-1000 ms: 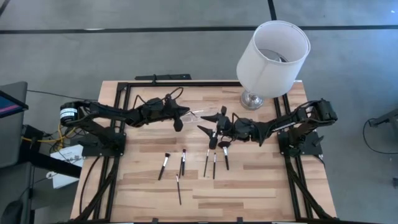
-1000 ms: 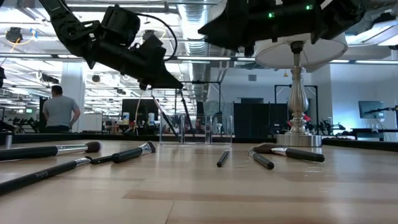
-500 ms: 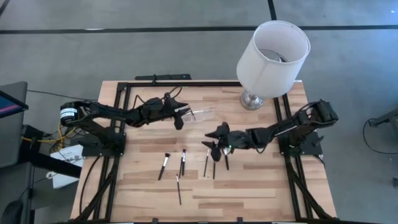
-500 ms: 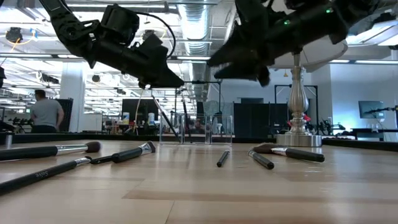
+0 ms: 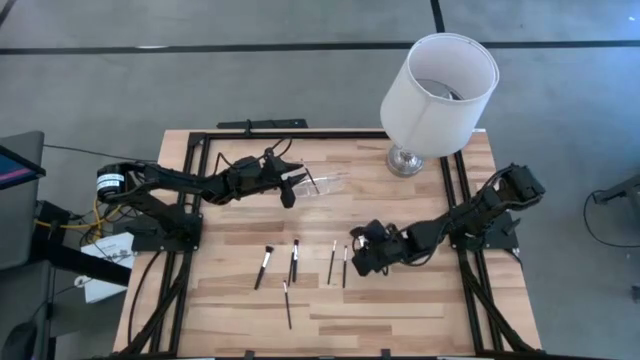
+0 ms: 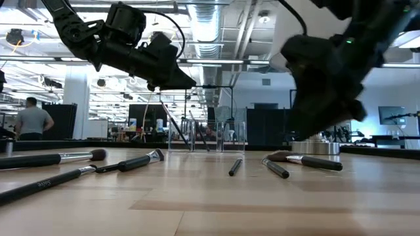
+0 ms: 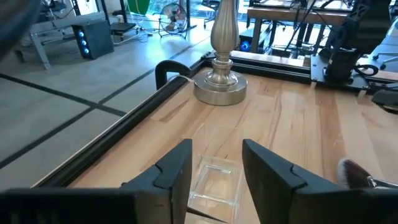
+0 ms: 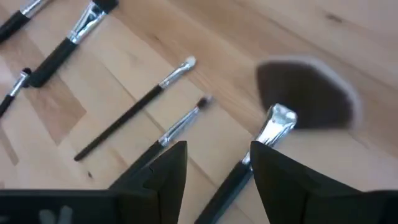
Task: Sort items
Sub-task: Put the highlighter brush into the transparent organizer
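The light wooden slatted table (image 5: pixel 420 310) with its black frame carries a large lamp with a white cylindrical shade (image 5: pixel 438 80) and a silvery round base (image 7: pixel 220 86) at its far right corner. The small clear plastic container (image 5: pixel 322 183) stands near the far edge, left of the lamp; in the low view thin brush handles lean inside it, their number not discernible. The left end effector (image 5: pixel 293 186) hangs just beside the container, its two dark fingers (image 7: pixel 171 171) apart with nothing between them. The right end effector (image 5: pixel 358 257) is low over the middle of the table, fingers apart, astride the handle of the fluffy fan-headed brush (image 8: pixel 297 102) with silvery ferrule; contact cannot be determined. The remaining slim black-handled makeup brushes (image 5: pixel 292 258) lie loose in a row on the table, left of the right end effector.
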Tool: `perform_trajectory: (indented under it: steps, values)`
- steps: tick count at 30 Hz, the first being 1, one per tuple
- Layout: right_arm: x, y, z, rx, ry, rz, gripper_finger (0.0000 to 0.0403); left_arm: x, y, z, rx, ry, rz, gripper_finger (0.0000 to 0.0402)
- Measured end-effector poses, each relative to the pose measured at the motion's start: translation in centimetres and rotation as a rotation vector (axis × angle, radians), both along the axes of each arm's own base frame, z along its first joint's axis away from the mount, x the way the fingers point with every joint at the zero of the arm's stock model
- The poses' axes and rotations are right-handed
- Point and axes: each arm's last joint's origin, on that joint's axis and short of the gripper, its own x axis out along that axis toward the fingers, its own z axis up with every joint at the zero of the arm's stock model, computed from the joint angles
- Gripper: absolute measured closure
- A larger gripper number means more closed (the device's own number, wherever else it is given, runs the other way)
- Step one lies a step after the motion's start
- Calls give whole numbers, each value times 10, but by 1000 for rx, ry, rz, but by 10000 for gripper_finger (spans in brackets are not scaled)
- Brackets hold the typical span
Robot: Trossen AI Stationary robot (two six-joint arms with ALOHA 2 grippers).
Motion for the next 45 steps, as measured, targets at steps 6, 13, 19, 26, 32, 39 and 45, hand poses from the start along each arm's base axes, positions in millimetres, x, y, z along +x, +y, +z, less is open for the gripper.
perform_trajectory:
  steps: [6,13,19,26,32,39,45]
  values:
    - [-8,3,-4,-39,48,-49,247,0,0,0,1,-1,0,262]
    - [0,-6,-16,-76,52,-110,245,0,0,0,1,-2,0,262]
    - [9,-5,-47,-161,119,-138,244,0,0,0,1,-2,0,262]
    - [11,0,-66,-311,176,-137,287,0,0,0,3,-1,-1,262]
    - [11,-5,-55,-309,194,-67,366,0,0,0,3,-1,-1,262]
    - [20,-34,6,-452,60,-65,349,0,0,0,3,-2,0,262]
    - [28,-83,57,-722,-95,-256,366,0,0,1,1,-7,0,262]
